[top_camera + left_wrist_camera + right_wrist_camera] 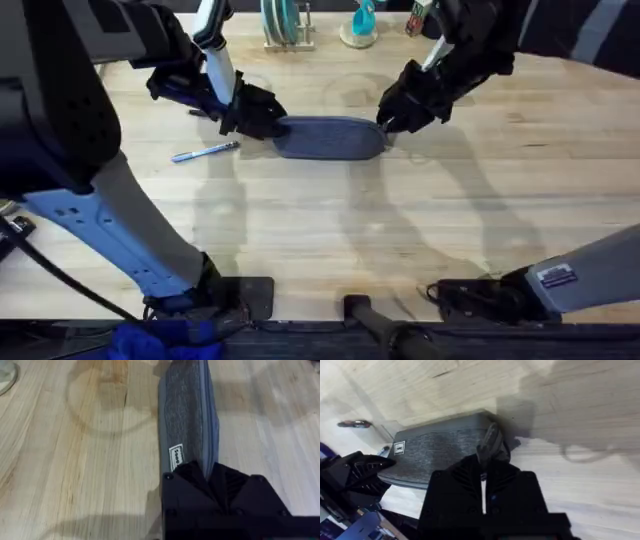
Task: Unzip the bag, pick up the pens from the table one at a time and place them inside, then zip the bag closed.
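Both arms are mostly matte black with bulky joints. The left arm has a pale blue-grey lower link and a white segment near its wrist, with a black cable at seven o'clock. The right arm carries a small white label. Both end effectors, the left end effector and the right end effector, have ribbed black fingers with small screws.

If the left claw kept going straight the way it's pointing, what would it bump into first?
Probably just more of the bag: the left gripper is shut on its end, pointing along its length, toward the right gripper at the far end.
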Action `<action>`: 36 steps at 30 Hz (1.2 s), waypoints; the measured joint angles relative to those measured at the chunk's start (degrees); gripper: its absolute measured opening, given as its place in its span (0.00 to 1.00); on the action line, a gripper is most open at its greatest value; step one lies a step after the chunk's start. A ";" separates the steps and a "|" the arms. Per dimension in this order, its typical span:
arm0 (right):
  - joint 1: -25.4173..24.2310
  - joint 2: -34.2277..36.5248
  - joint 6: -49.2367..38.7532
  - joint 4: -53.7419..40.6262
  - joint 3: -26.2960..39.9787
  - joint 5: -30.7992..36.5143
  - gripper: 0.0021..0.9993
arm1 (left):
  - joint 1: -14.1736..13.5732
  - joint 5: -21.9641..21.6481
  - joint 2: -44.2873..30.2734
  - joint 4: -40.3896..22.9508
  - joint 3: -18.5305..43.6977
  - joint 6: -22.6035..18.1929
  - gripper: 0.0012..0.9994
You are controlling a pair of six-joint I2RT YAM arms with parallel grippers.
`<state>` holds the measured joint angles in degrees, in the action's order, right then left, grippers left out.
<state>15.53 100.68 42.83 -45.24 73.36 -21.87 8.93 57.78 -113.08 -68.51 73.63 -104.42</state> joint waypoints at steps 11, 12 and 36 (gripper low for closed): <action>0.00 0.00 -1.34 -2.02 0.86 1.12 0.03 | -0.02 0.00 -0.02 -0.04 0.00 0.00 0.04; 0.00 0.00 -1.34 -2.02 0.86 1.12 0.03 | -0.01 0.00 -0.02 -0.04 0.00 0.00 0.04; 0.11 0.00 -4.02 -5.75 4.22 2.01 0.03 | 0.00 0.00 -0.02 0.13 0.00 0.00 0.04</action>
<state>15.64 100.68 38.81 -50.99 77.58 -19.86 8.93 57.78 -113.10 -68.38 73.63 -104.42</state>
